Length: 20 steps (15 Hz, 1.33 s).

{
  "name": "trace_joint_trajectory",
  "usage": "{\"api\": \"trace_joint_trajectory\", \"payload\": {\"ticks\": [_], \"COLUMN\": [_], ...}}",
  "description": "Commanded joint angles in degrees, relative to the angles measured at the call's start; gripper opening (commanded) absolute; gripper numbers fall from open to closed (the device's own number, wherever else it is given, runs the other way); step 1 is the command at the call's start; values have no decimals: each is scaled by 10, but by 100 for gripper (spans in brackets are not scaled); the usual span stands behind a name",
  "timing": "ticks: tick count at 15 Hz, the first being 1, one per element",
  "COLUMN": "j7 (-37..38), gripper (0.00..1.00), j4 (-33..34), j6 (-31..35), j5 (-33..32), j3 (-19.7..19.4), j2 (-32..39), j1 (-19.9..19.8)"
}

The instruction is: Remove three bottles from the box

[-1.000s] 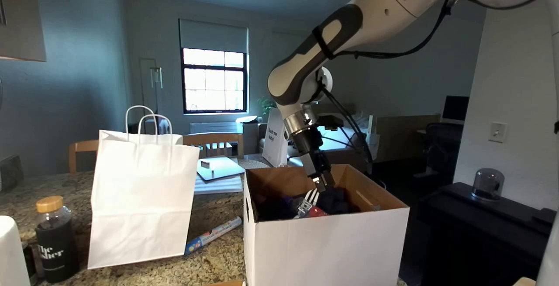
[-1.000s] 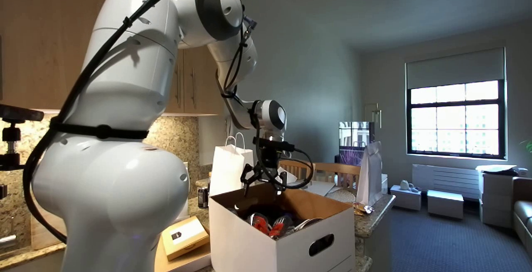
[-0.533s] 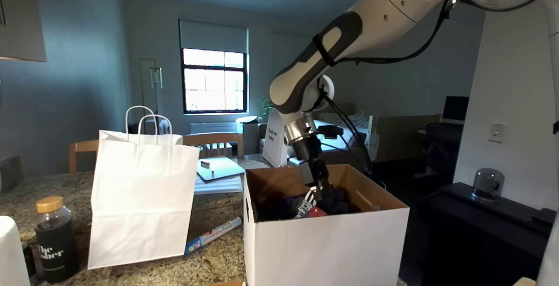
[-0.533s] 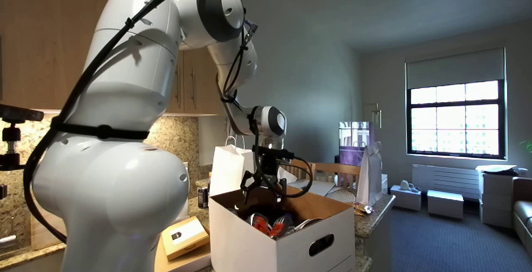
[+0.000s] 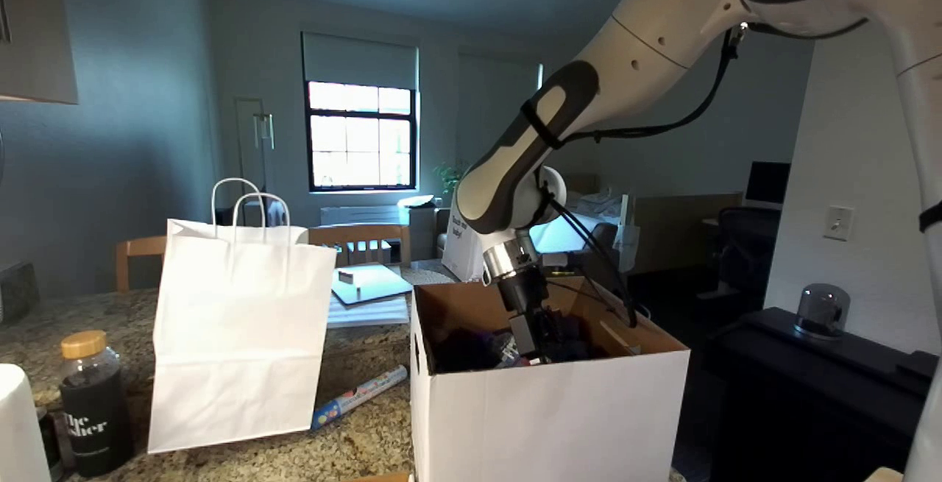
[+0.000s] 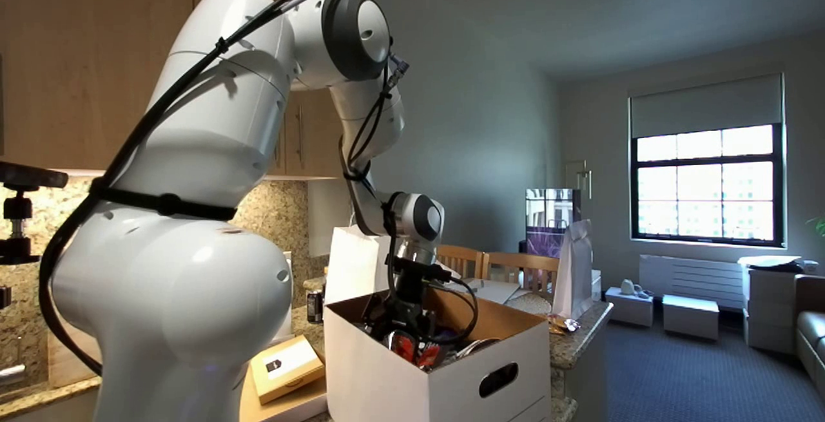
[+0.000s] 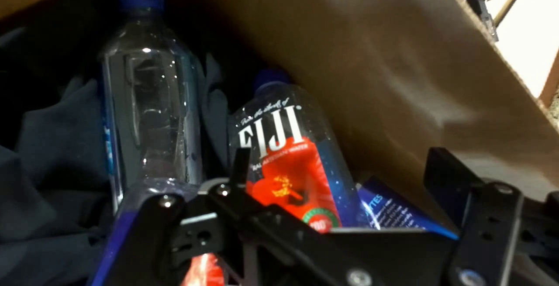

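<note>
Grey cloth (image 7: 56,146) lies beside the bottles (image 7: 153,115).

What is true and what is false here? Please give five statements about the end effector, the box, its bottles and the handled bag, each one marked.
1. The end effector reaches into the box. True.
2. The end effector is shut. False: it is open.
3. A bottle marked FIJI is inside the box. True.
4. The box holds just one bottle. False: a second blue-capped bottle is beside the FIJI one.
5. The white bag with handles stands outside the box. True.
</note>
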Motion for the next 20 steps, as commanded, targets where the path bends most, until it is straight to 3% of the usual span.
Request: {"api": "trace_joint_trajectory", "payload": {"ticks": [1, 7, 8, 9, 12, 16, 20], "j7": [-21, -10, -10, -10, -14, -8, 3], "gripper": [100, 97, 73, 73, 57, 45, 38], "j4": [-8, -16, -14, -14, -15, -21, -39], "j6": [27, 79, 74, 72, 66, 61, 76], "j5": [15, -7, -6, -6, -1, -1, 4], "j3": [12, 13, 15, 15, 19, 22, 23], "j2": [6, 14, 16, 15, 10, -7, -55], "j1": [-18, -12, -12, -12, -13, -11, -10]}}
